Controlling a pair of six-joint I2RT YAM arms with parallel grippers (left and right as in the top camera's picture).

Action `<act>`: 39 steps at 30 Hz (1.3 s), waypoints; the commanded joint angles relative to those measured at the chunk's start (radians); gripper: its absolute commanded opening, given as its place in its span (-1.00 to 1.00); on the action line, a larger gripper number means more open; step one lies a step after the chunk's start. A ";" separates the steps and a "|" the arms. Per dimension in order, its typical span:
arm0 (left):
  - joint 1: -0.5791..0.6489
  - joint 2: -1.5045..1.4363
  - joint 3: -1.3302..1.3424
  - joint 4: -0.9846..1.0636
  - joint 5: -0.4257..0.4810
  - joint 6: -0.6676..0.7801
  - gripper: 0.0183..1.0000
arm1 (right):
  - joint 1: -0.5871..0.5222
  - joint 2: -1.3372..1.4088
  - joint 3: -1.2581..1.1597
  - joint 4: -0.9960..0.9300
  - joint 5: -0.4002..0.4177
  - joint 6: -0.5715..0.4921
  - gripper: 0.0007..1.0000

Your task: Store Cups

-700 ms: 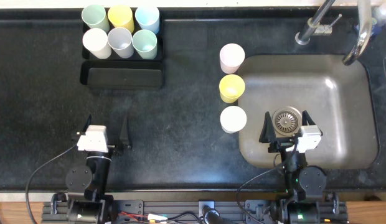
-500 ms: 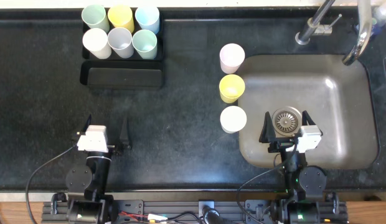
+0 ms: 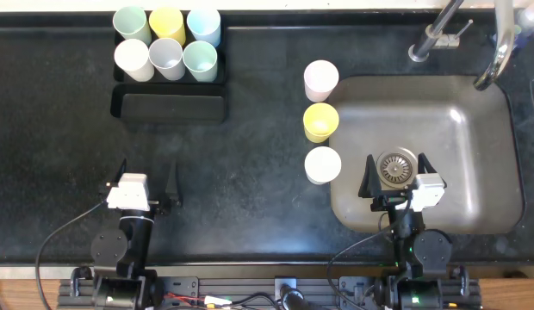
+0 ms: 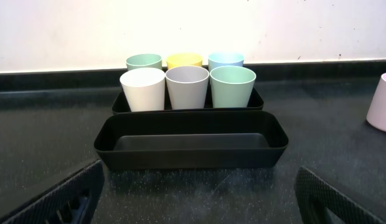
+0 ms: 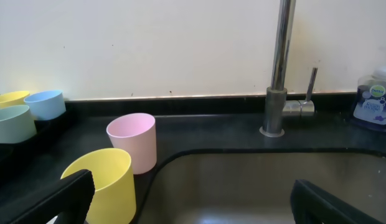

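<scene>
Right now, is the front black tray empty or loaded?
Empty: the front tray shows a bare floor; the six stored cups all stand in the rear tray behind it.

black speckled worktop [image 3: 250, 198]; on it, cup-filled tray [image 4: 117, 104], empty tray [image 3: 168, 107], pink cup [image 3: 320, 79], yellow cup [image 3: 320, 121], white cup [image 3: 322, 164]

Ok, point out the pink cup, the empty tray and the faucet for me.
pink cup [image 5: 133, 144]: right wrist view, on its side wall.
empty tray [image 4: 190, 160]: left wrist view, on its long outer wall.
faucet [image 5: 282, 50]: right wrist view, on the upright pipe.
</scene>
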 commanded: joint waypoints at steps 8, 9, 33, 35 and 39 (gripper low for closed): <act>-0.002 -0.009 -0.001 -0.003 -0.005 0.018 1.00 | 0.005 -0.010 -0.014 0.005 -0.006 0.003 0.99; -0.002 -0.009 -0.001 -0.003 -0.005 0.018 1.00 | 0.005 -0.010 -0.014 0.005 -0.006 0.003 1.00; -0.027 1.117 1.195 -0.295 0.370 -0.190 1.00 | 0.005 -0.010 -0.014 0.005 -0.006 0.003 1.00; -0.070 1.316 1.471 -0.467 0.350 -0.200 1.00 | 0.005 -0.010 -0.014 0.005 -0.006 0.003 1.00; -0.211 1.708 1.991 -0.769 0.232 -0.351 1.00 | 0.005 -0.010 -0.014 0.005 -0.006 0.003 1.00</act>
